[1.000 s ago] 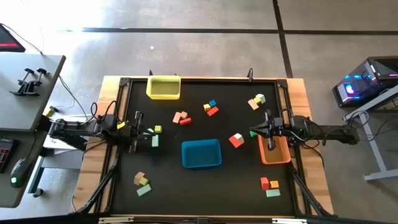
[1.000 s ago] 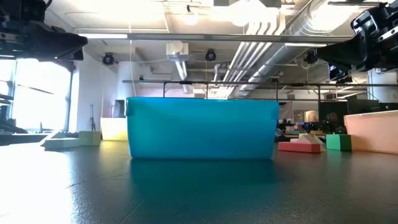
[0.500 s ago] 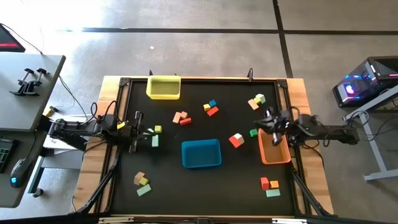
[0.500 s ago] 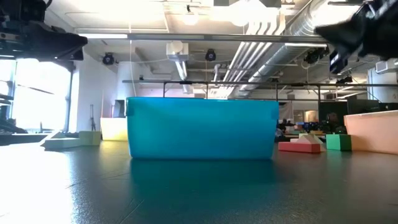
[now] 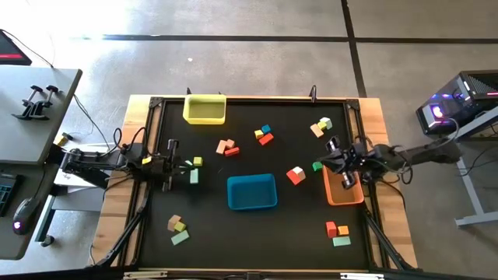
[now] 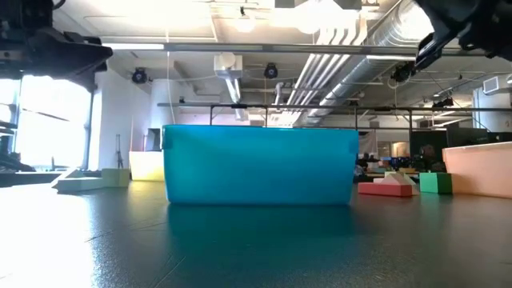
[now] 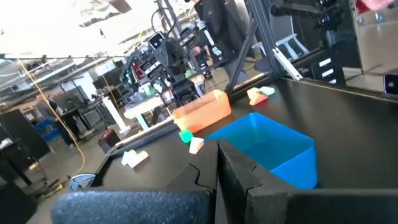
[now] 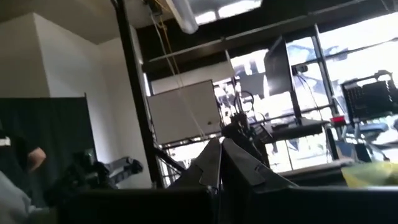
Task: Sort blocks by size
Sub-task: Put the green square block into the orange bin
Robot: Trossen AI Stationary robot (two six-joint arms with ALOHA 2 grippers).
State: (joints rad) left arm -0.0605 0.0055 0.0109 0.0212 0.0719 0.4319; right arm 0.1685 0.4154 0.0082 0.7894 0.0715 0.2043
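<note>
Blocks [image 5: 226, 147], small and many-coloured, lie scattered across my black tabletop [image 5: 303, 218] from above; level, the blue plastic tray [image 6: 260, 165] hides most. Both my claws, left [image 5: 173, 164] and right [image 5: 333, 162], are pressed together, empty.

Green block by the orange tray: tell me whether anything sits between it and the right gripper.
Nothing visible does. The right gripper hangs shut just beside the green block, at the orange tray edge, with only bare mat between them.
</note>
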